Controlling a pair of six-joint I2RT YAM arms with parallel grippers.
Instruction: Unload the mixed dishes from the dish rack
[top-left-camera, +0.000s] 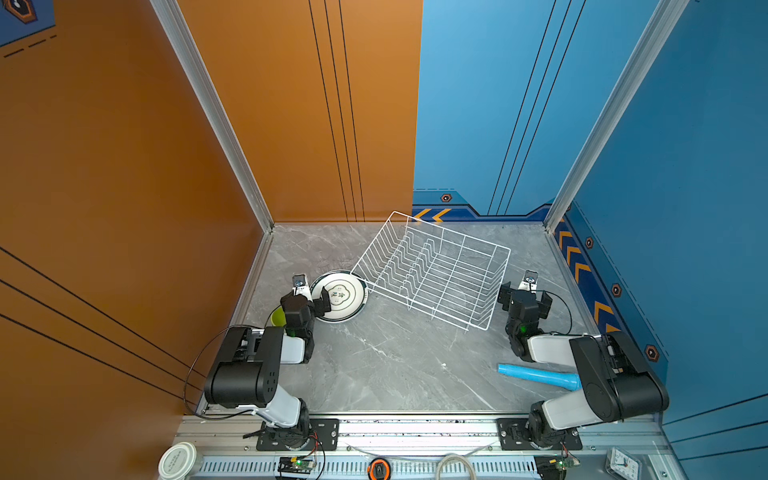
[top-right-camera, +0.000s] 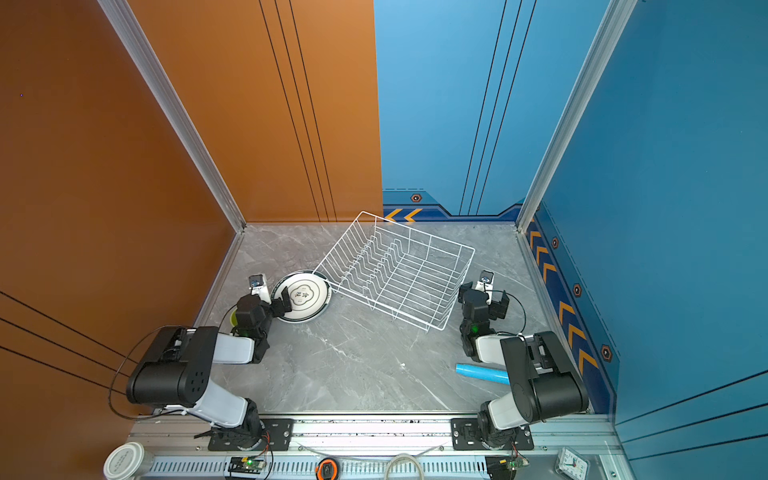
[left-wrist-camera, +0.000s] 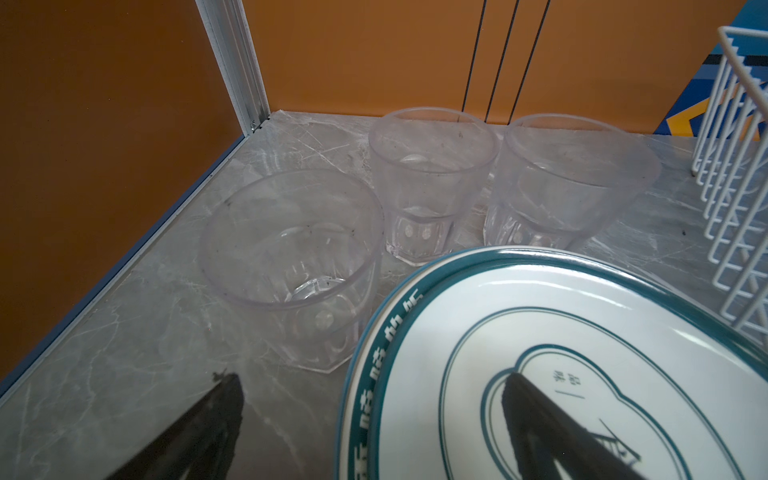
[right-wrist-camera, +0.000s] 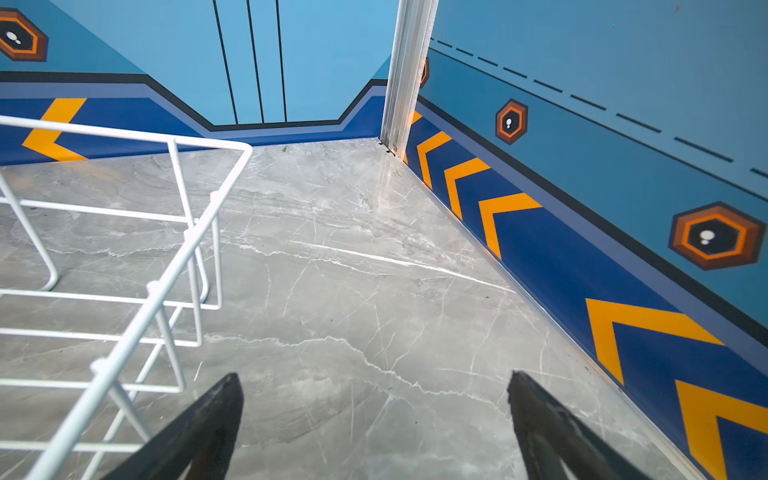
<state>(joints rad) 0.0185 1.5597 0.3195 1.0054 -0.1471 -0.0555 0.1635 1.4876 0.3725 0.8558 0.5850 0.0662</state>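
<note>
Left wrist view: the left claw (left-wrist-camera: 370, 378) hangs wide open and empty, one finger over the plate (left-wrist-camera: 540, 324). The plate lies flat on the tabletop (left-wrist-camera: 124, 353) just beside the rack (left-wrist-camera: 735, 199), with three cups (left-wrist-camera: 432, 174) behind it. In both top views the rack holds nothing, so unloading looks finished. The right claw (right-wrist-camera: 374, 376) gapes empty over bare tabletop. Next, both arms likely need only to back away.

Dark-rimmed plate (left-wrist-camera: 540, 316): white Chinese characters run along the teal rim band, too skewed to read. In its well are two small teal characters, apparently 品味, beside a larger character that is partly hidden.

Round white lid (top-left-camera: 178, 460) by the front rail: grey print, illegible.

Small clock (top-left-camera: 622, 462): dial numerals too small to read.

Wall band: orange chevrons (right-wrist-camera: 602, 332) and hexagon emblems (right-wrist-camera: 717, 235).
</note>
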